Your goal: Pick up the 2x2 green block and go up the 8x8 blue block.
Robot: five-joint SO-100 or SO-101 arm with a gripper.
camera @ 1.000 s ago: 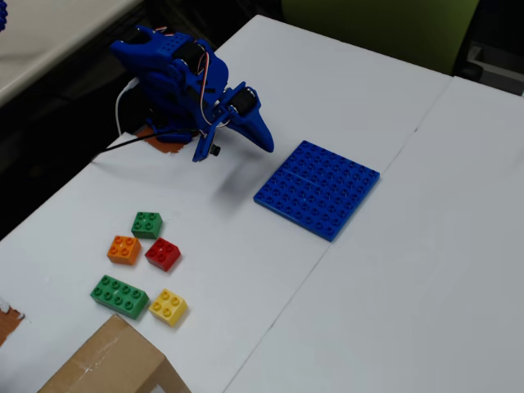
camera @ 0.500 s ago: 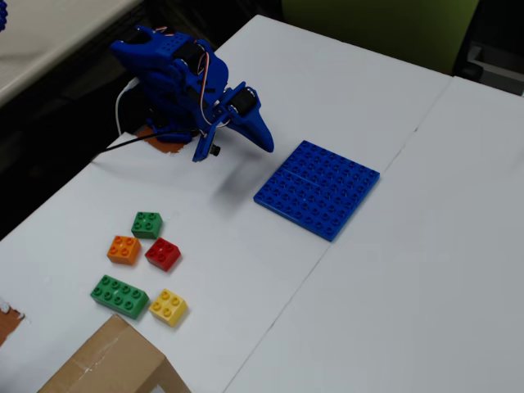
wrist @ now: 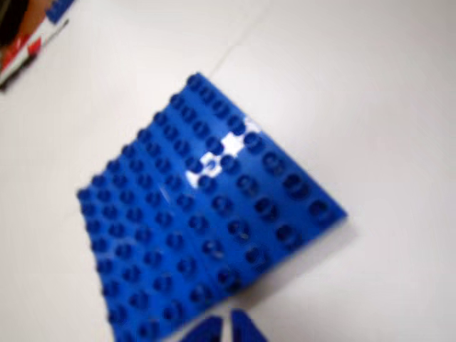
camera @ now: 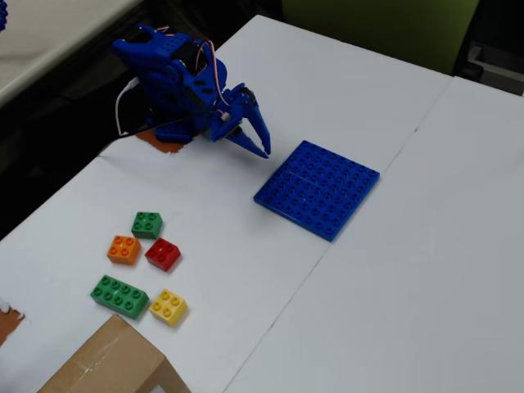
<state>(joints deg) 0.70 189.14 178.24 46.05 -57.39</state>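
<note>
On the worktop (camera: 385,270), layout: the green 2x2 (camera: 147,224) sits at the top of a loose cluster in the fixed view's lower left, with the orange brick (camera: 124,250) and red brick (camera: 164,254) just below it, the long green brick (camera: 119,296) and yellow brick (camera: 169,307) lower still.
Baseplate: the blue 8x8 (camera: 318,189) lies flat and bare, well apart from the cluster, right of centre.
End effector: the end effector (camera: 260,147) is empty and hangs near the plate's upper-left edge; its two tips (wrist: 224,329) look nearly together in the wrist view – closed or almost so, nothing held.
Step in hand: the reach for the green 2x2 – judged not yet begun, since the wrist view is filled by the plate (wrist: 206,221) and no brick is seen in it.
How it is done well: the arm should be swung away from the plate toward the cluster, the jaws opened wide before descent, and the approach made from above.
Risk: the orange and red bricks are close neighbours – the jaws are best set across the 2x2's free sides so nothing is nudged.
Check: the long green brick must not be mistaken for it.
</note>
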